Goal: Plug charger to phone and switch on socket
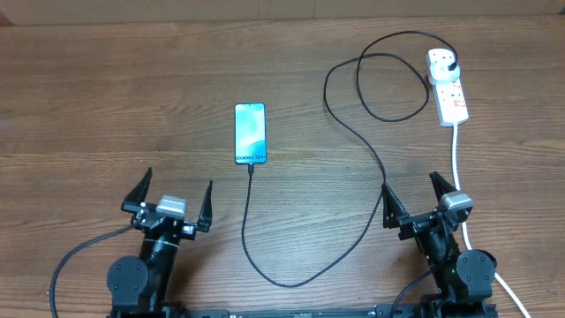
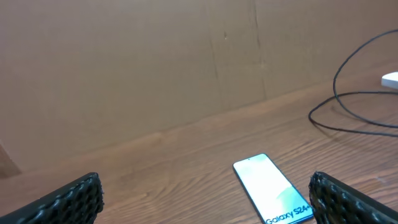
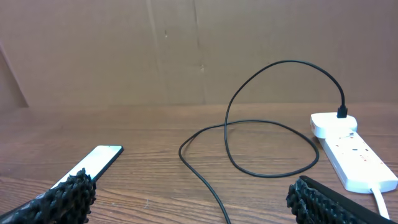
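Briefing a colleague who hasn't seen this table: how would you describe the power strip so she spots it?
Start at the table's far right corner. There lies the socket, a white power strip with red markings and a black plug at its far end. Its thick white lead sets it apart from the thin black charger.

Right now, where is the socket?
In the overhead view, the socket lies at the far right, beyond the right claw, with a black plug in its far end.

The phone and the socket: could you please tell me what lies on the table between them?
Only the black cable of the charger loops between the phone and the socket; otherwise the table is bare, as the overhead view shows.
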`<state>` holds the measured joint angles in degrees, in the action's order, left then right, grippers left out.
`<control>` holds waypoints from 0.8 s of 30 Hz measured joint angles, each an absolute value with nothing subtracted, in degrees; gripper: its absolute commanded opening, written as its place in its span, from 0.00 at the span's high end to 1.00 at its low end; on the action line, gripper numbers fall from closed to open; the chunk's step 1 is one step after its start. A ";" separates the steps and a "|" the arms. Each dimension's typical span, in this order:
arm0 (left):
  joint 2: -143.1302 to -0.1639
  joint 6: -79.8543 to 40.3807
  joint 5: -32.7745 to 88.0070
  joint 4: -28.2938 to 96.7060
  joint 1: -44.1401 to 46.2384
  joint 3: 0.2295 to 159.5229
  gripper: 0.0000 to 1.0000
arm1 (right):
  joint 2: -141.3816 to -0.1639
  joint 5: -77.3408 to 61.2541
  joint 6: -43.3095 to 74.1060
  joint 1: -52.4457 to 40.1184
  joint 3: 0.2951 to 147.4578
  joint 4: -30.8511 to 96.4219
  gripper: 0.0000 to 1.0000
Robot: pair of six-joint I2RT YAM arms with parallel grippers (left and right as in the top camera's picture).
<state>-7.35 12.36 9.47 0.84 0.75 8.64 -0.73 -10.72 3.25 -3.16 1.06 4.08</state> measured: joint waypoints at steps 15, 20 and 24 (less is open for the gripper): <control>-0.91 18.22 9.45 3.51 0.75 0.95 0.00 | -0.73 -10.70 3.27 -3.16 1.06 4.10 0.00; -0.91 18.22 9.45 3.60 0.75 0.64 0.00 | -0.73 -10.72 3.27 -3.16 1.06 4.08 0.00; -0.91 18.22 9.45 3.60 0.75 0.64 0.00 | -0.73 -10.70 3.27 -3.16 1.06 4.08 0.00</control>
<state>-0.91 18.22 9.45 3.60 0.75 0.64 -0.73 -10.70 3.27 -3.16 1.06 4.08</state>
